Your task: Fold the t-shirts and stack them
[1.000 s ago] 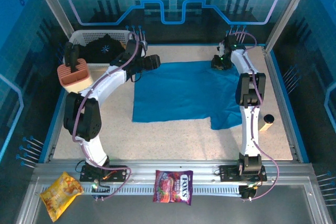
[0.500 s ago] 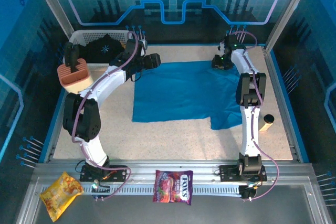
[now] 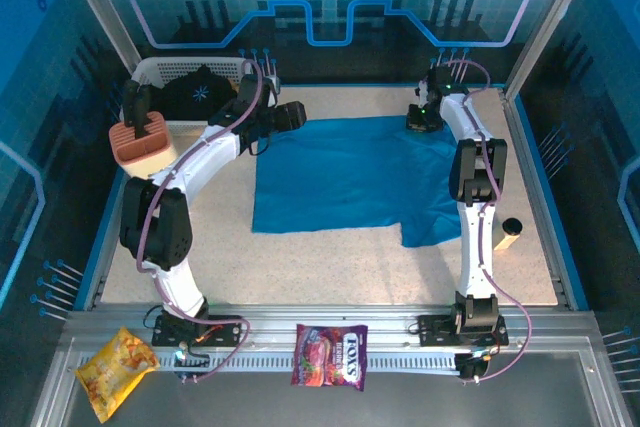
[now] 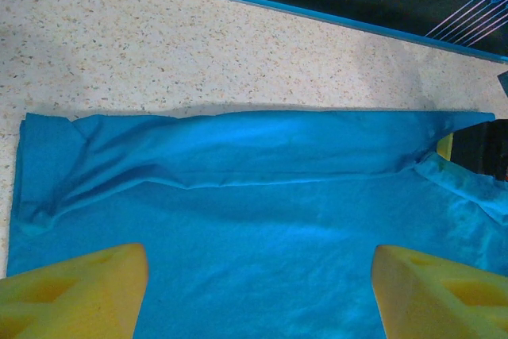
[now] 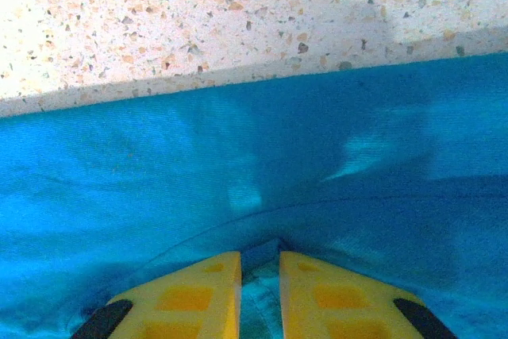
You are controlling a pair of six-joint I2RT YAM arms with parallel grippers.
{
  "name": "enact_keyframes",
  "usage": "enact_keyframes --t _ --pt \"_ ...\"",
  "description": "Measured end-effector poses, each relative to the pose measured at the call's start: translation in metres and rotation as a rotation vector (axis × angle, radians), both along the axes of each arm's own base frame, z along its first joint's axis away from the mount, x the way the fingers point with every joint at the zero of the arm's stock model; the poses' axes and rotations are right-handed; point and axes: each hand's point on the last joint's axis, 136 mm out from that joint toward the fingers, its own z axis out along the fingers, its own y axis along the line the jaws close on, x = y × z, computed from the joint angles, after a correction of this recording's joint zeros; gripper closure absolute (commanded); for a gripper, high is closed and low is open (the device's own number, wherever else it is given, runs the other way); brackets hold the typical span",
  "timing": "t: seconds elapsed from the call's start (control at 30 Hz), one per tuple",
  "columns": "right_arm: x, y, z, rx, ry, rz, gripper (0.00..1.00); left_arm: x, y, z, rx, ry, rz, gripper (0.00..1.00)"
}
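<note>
Right gripper point(image 5: 259, 291) is closing — not yet clamped on teal t-shirt point(image 5: 238, 156); left gripper point(image 4: 258, 275) stands apart.

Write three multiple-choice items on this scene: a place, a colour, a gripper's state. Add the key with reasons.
1. Where does the black t-shirt lie?
A. on the near rail
B. in the white basket
C. over the frame

2. What colour is the flat t-shirt on the table?
A. teal-blue
B. red
C. white

3. How does the left gripper stand?
A. clamped on cloth
B. shut on nothing
C. open

Key: 1 B, its starburst print shows inside the basket's walls. 2 A, the top view shows it spread and blue. 3 C, the left wrist view shows bare cloth between the two yellow fingers.
</note>
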Motion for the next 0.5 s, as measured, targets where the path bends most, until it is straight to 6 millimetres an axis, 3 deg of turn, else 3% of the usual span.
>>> enact_keyframes --t 0.2,0.5 --pt "-0.0002 0.0000 0.0000 0.002 0.002 -0.005 0.71 -0.0002 -0.0006 0.0000 -0.002 0.001 -0.003 0.25" --pt "-0.0005 0.0000 -0.0001 0.003 0.004 -0.007 0.76 -0.0002 -0.0006 0.0000 -0.002 0.001 -0.003 0.24"
